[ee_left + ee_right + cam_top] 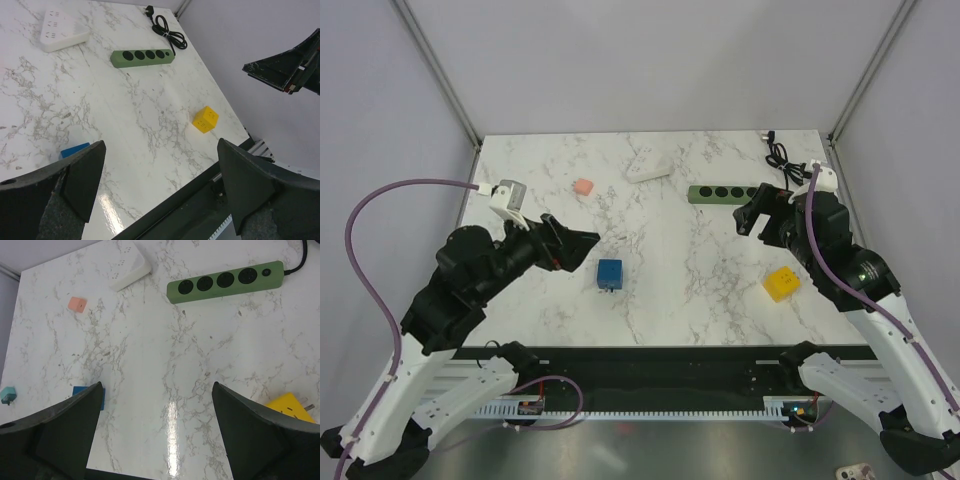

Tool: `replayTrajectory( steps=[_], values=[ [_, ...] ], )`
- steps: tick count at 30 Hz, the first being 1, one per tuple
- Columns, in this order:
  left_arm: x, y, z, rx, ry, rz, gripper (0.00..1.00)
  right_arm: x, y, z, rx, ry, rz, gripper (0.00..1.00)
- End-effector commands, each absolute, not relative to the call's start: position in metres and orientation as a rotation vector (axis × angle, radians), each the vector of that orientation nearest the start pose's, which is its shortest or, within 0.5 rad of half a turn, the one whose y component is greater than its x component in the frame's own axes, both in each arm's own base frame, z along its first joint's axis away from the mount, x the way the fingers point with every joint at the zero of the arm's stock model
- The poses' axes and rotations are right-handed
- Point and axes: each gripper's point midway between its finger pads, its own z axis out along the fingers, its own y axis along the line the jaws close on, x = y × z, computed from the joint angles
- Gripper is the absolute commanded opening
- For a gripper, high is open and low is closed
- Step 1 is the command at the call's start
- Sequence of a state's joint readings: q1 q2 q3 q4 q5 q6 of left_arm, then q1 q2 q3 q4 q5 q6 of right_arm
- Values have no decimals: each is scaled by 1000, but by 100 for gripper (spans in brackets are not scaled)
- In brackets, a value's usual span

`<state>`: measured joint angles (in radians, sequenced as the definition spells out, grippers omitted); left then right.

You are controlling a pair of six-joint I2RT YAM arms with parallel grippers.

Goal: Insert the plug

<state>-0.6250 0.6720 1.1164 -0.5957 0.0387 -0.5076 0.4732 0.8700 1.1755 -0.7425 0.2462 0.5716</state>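
Note:
The bright-blue plug block (610, 273) sits on the marble table near the middle front, prongs showing. It shows partly behind the left finger in the left wrist view (74, 150) and in the right wrist view (79, 390). The green power strip (724, 193) lies at the back right, with several round sockets (143, 56) (225, 280). My left gripper (578, 245) is open and empty, just left of the plug. My right gripper (752, 213) is open and empty, near the strip's right end.
A yellow block (781, 283) lies front right (205, 119) (291, 407). A small pink block (583, 187) and a white power strip (648, 168) lie at the back. A black coiled cable (785, 158) leads from the green strip. A small teal item (7, 395) lies at far left.

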Motion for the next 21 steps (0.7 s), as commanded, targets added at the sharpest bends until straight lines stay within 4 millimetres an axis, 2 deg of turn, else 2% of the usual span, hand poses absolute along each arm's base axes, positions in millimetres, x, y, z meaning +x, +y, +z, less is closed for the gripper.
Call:
replayTrajectory(
  steps=[1, 5, 8, 13, 17, 18, 19, 21],
  values=[
    [196, -168, 363, 116, 1790, -832, 100, 259, 101, 312, 260, 1982, 384, 98],
    [203, -165, 358, 87, 1802, -797, 100, 262, 100, 314, 270, 1959, 381, 98],
    [212, -164, 350, 64, 1826, -755, 100, 262, 106, 312, 249, 1955, 414, 98],
    [227, -167, 328, -5, 1899, -713, 100, 265, 118, 295, 228, 1980, 464, 98],
    [247, -148, 308, -253, 1991, -637, 100, 263, 135, 276, 193, 2008, 559, 98],
    [249, -140, 300, -303, 2023, -611, 100, 261, 145, 278, 152, 1999, 622, 98],
    [257, -127, 292, -383, 2037, -577, 100, 259, 149, 277, 137, 1997, 646, 98],
    [263, -115, 281, -476, 2056, -566, 100, 258, 154, 275, 117, 1976, 684, 98]
  ],
)
